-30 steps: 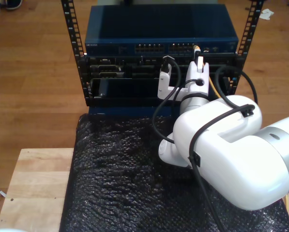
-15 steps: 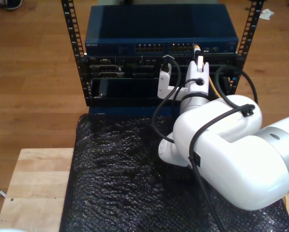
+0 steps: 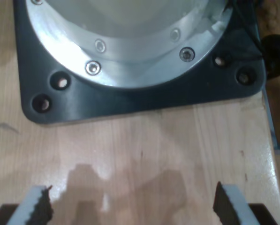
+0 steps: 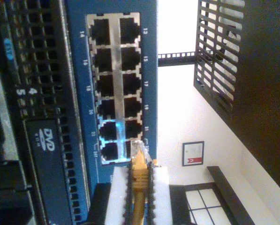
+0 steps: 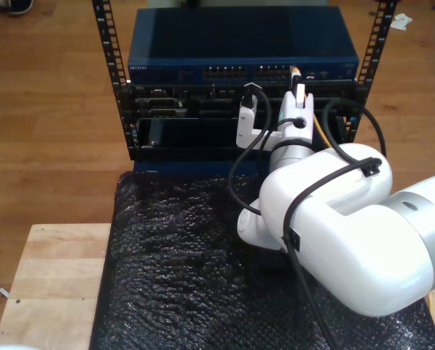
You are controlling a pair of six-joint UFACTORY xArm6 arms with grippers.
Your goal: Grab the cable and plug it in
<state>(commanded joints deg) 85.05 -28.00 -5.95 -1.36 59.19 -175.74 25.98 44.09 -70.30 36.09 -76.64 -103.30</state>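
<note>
My second gripper (image 4: 140,174) is shut on the yellow-orange cable (image 4: 139,185), just behind its clear plug (image 4: 137,151). The plug's tip touches the last port at the end of the blue switch's (image 4: 76,70) port block; how deep it sits I cannot tell. In the exterior view the same gripper (image 5: 298,89) reaches up to the switch (image 5: 243,45) on the big white arm (image 5: 341,226). The cable (image 5: 321,133) hangs down on the exterior view's right of the gripper. My first gripper (image 3: 132,208) is open over bare wood, beside a black arm base plate (image 3: 144,101).
The switch sits in a black rack (image 5: 108,65) above darker units, one with a DVD drive (image 4: 48,140). Thick black arm cables (image 5: 235,171) loop in front of the rack. A black bubble-wrap mat (image 5: 173,277) covers the wooden table (image 5: 49,277).
The second arm has shifted a touch toward the exterior view's left. The plug stays at the switch's ports.
</note>
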